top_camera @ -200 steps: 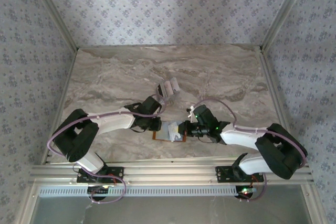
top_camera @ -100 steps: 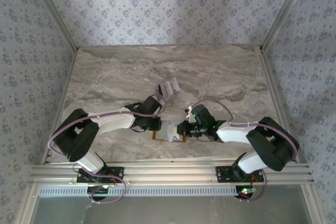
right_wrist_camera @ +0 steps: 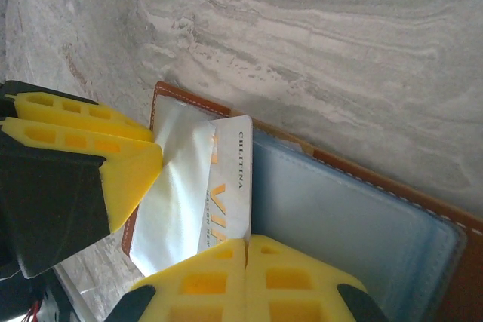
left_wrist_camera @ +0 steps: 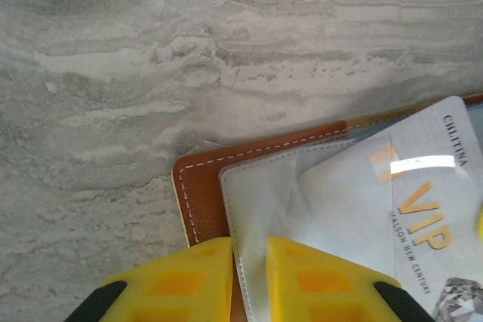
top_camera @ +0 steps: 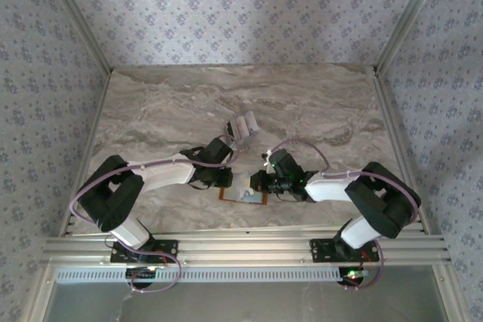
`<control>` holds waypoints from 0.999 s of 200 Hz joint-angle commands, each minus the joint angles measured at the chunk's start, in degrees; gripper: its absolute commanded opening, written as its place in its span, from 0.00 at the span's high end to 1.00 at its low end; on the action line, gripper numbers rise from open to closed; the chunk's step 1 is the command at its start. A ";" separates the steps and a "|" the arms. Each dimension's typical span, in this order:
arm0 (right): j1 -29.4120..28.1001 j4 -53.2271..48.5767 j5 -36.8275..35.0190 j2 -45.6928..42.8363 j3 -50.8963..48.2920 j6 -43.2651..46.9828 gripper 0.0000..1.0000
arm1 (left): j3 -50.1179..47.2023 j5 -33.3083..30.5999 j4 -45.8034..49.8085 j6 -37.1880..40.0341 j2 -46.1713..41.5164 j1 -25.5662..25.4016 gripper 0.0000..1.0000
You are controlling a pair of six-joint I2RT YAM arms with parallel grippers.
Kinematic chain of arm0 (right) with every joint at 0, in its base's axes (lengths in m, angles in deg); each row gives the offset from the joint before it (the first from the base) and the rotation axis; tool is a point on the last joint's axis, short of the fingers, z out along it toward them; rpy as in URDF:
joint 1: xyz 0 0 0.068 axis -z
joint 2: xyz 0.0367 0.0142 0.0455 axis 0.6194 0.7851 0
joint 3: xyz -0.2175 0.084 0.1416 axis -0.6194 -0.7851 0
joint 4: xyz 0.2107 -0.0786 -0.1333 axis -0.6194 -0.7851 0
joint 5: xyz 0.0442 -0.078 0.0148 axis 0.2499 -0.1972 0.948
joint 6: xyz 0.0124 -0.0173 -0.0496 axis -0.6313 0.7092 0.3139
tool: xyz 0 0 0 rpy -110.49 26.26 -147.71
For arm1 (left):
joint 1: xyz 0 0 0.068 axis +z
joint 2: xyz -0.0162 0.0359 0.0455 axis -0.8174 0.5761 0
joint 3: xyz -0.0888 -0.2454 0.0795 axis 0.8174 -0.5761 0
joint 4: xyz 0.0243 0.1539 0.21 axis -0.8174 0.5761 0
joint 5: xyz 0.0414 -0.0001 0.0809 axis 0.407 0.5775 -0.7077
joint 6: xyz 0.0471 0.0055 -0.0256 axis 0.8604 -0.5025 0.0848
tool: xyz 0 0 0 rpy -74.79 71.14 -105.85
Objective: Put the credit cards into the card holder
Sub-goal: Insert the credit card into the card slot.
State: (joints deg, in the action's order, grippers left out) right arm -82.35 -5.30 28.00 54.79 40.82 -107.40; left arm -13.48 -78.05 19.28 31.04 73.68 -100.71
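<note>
Right gripper (right_wrist_camera: 247, 243) now further left, tight on credit card (right_wrist_camera: 230, 179) lengthwise along its fingers (right_wrist_camera: 200, 283); left gripper (left_wrist_camera: 249, 253) narrow on card holder (left_wrist_camera: 198, 201).

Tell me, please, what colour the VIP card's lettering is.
Gold; the card shows best in the left wrist view.

One credit card (right_wrist_camera: 226, 179) atop card holder (right_wrist_camera: 355, 224)

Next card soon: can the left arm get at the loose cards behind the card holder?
Likely not yet: left gripper is clamped on the card holder; loose cards lie close, nothing between.
</note>
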 commanded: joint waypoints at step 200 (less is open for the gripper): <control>-6.72 -4.74 -10.99 5.61 6.37 -2.29 1.00 | -2.71 4.42 0.39 -0.48 -2.80 1.48 0.81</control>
State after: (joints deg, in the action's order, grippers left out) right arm -89.71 -4.38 18.36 59.27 45.26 -110.68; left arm -13.99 -79.12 19.76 31.00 72.89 -99.34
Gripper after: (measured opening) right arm 0.066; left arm 0.186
